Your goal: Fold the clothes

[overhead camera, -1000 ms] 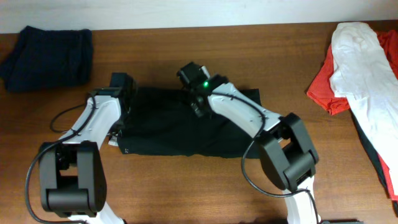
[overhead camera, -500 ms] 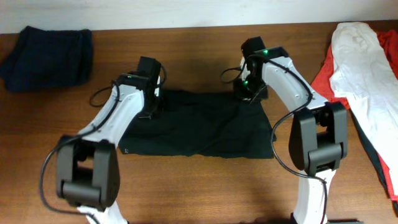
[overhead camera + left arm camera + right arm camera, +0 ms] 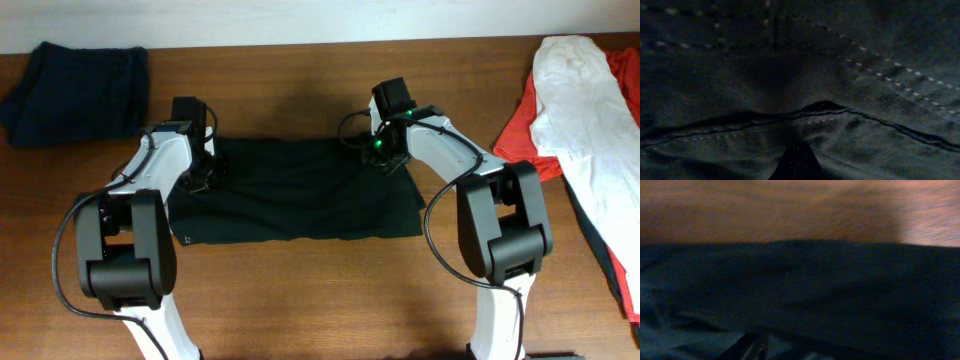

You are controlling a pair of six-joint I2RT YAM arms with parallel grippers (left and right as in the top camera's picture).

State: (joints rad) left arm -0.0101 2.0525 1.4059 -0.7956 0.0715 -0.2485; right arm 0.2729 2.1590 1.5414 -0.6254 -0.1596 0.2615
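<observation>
The clothes, one black garment, lie spread flat and wrinkled across the middle of the wooden table. My left gripper sits at the garment's far left corner. In the left wrist view stitched black fabric fills the frame and bunches into the left gripper, which is shut on it. My right gripper rests on the far edge near the right corner. The right wrist view is blurred: dark cloth, bare wood beyond, and one finger low in the frame.
A folded navy garment lies at the back left corner. White and red garments are piled along the right edge. Both arm bases stand at the near table edge.
Both grippers have shifted right, then partly back left, along the garment's far edge. The black garment has slid left with them and lies a little flatter.
</observation>
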